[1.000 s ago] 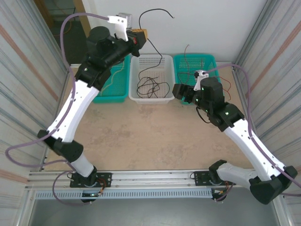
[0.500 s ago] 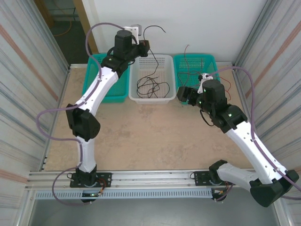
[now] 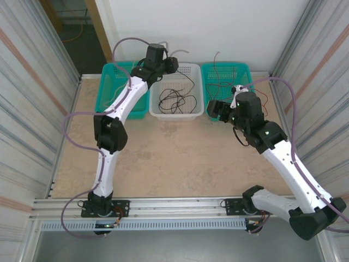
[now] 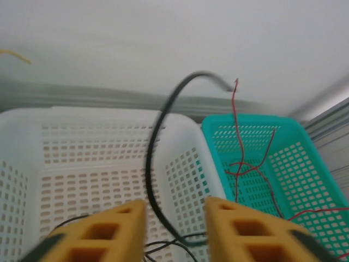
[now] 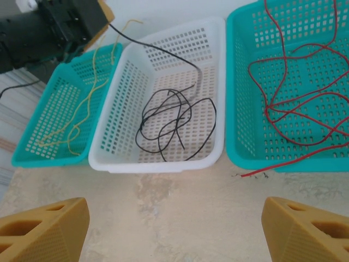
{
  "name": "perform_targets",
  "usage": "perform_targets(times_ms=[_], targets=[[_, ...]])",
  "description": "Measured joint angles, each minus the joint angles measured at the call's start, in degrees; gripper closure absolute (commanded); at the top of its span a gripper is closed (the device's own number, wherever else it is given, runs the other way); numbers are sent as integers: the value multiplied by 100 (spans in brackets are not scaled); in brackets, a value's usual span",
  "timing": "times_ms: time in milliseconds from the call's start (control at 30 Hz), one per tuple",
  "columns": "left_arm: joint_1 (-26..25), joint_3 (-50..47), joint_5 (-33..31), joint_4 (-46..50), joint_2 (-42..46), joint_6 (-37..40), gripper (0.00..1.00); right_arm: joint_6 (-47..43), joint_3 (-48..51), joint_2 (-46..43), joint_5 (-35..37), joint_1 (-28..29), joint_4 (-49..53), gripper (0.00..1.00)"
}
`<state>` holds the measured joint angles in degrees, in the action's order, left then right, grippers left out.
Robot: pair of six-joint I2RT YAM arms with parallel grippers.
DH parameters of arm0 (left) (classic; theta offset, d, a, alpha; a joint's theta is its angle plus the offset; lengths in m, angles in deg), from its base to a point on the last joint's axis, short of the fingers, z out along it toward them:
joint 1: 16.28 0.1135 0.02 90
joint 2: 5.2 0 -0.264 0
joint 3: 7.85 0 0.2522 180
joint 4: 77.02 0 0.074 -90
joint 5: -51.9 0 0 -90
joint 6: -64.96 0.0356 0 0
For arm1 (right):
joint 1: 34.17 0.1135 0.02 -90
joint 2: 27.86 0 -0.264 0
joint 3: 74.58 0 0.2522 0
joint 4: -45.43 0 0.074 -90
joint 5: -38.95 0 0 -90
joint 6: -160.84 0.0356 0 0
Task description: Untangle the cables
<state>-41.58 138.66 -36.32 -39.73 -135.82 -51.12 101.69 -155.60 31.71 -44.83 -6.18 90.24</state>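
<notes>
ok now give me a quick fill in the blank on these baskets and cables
The thin black cables lie in the ____ plastic mesh basket.
The thin yellow cables lie in a ____ plastic basket.
On the right pincer the jaws stand ____.
Missing words: white; teal; open.

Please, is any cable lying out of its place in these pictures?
Yes. One red cable crosses the front rim of the right teal basket, and its end lies outside on the table. One other cable end that I see touches the table.
</notes>
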Motion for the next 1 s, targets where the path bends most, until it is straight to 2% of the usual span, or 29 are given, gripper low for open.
perform_targets(times_ms=[100, 333, 533, 567, 600, 633, 700, 800, 833, 1000], targets=[[22, 0, -22, 76, -111, -96, 44, -2, -2, 17, -4, -7, 37, 19], [83, -142, -59, 4, -85, -208, 42, -72, -116, 105, -20, -26, 146, 19], [83, -1700, -35, -192, 874, -166, 39, -140, -164, 103, -20, -28, 162, 18], [83, -2068, -35, -240, 1193, -114, 36, -151, -164, 103, -20, -28, 160, 17], [85, -2452, -37, -275, 1563, -59, 29, -162, -164, 103, -17, -28, 153, 16], [87, -2861, -46, -354, 1996, 39, 18, -179, -164, 98, -17, -28, 136, 15], [87, -3637, -138, -481, 2909, 177, 2, -238, -164, 76, -13, -28, 55, 12], [87, -4850, -411, -822, 4535, 490, 1, -330, -142, -31, 28, -26, -208, 6], [87, -5285, -551, -953, 5141, 662, 1, -348, -92, -83, 66, -26, -376, 1], [87, -7283, -1491, -1451, 7532, 1585, 1, -444, 619, -291, 332, -28, -1552, 1]])
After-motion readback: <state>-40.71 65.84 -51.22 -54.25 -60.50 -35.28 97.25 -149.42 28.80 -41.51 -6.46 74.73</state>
